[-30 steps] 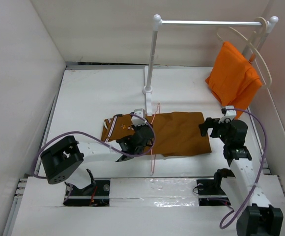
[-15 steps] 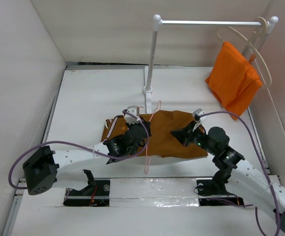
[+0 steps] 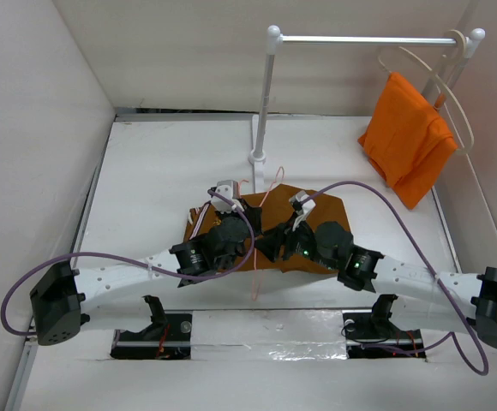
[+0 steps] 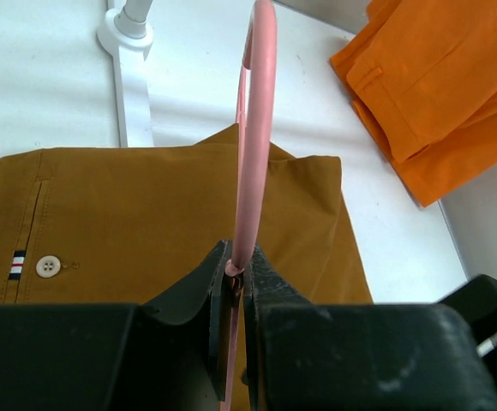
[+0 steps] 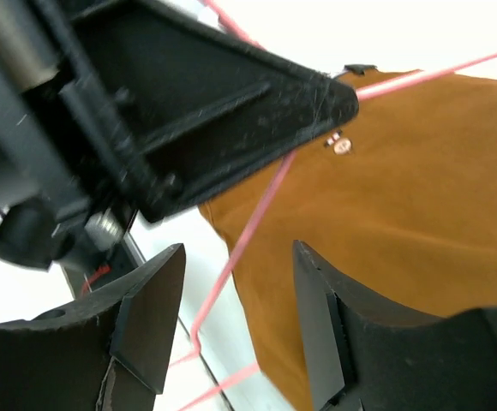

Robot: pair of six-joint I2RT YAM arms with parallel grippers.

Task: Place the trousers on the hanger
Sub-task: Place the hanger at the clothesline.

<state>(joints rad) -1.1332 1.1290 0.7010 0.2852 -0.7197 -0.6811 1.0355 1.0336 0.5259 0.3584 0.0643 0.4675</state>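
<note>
The ochre-brown trousers [image 3: 321, 210] lie flat on the table, waistband to the left. A button on them shows in the left wrist view [image 4: 146, 214]. The pink wire hanger [image 3: 270, 190] stands on edge across them. My left gripper [image 3: 250, 229] is shut on the hanger's wire [image 4: 253, 128], which runs up between the jaws [image 4: 236, 267]. My right gripper [image 3: 270, 246] is open and empty just beside the left one, well above the trousers. The hanger's wire [image 5: 248, 223] passes between its spread fingers [image 5: 240, 317] without touching them.
A white clothes rack [image 3: 264, 94] stands behind the trousers, its base [image 4: 128, 51] close to them. An orange garment [image 3: 407, 137] hangs on a cream hanger [image 3: 441, 77] at the rack's right end. White walls enclose the table on three sides.
My right arm has swung left across the trousers and now sits beside the left gripper and the hanger. My left gripper has shifted a little with the hanger held in it.
</note>
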